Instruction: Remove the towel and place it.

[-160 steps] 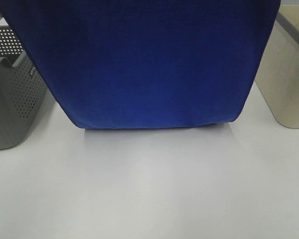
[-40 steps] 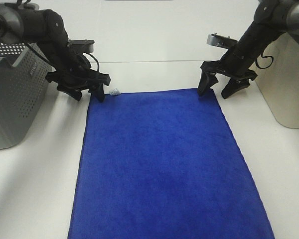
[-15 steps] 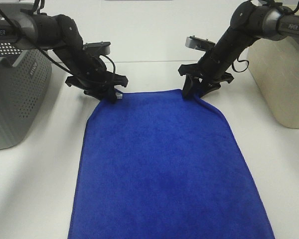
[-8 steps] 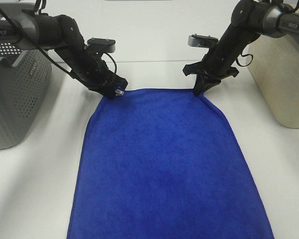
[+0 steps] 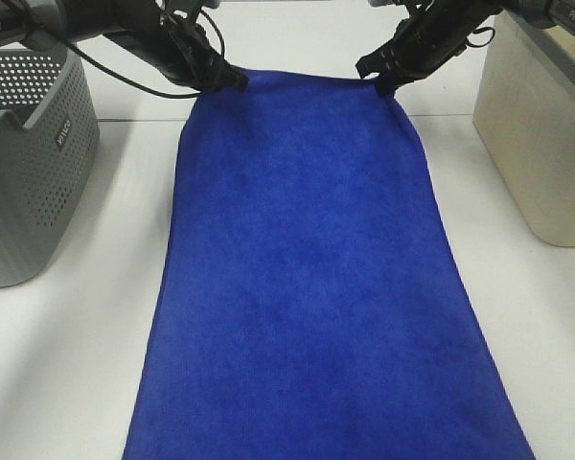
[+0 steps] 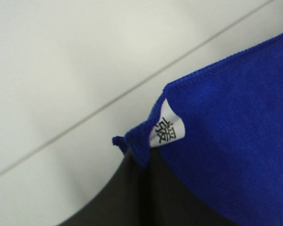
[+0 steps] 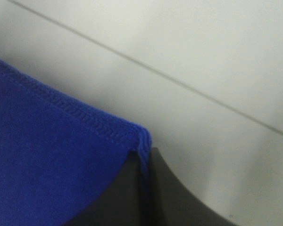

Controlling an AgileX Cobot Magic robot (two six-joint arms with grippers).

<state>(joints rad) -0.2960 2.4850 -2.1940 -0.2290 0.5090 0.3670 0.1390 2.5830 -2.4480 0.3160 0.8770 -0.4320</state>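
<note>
Fingers on both sides were pinched tight on the towel's (image 5: 307, 268) far corners, left fingers (image 5: 232, 80) by the tag (image 6: 166, 129), right fingers (image 5: 383, 84) opposite. We saw the near end draped down over the white table (image 5: 67, 364). Such thin corner grips might slip if the cloth dragged. Farther off stood a grey basket (image 5: 29, 153) and a beige bin (image 5: 537, 134).

towel (image 5: 307, 268) near end cut off by frame edge, beige bin (image 5: 541, 125) partly cropped, tag (image 6: 166, 130) print perhaps illegible
</note>
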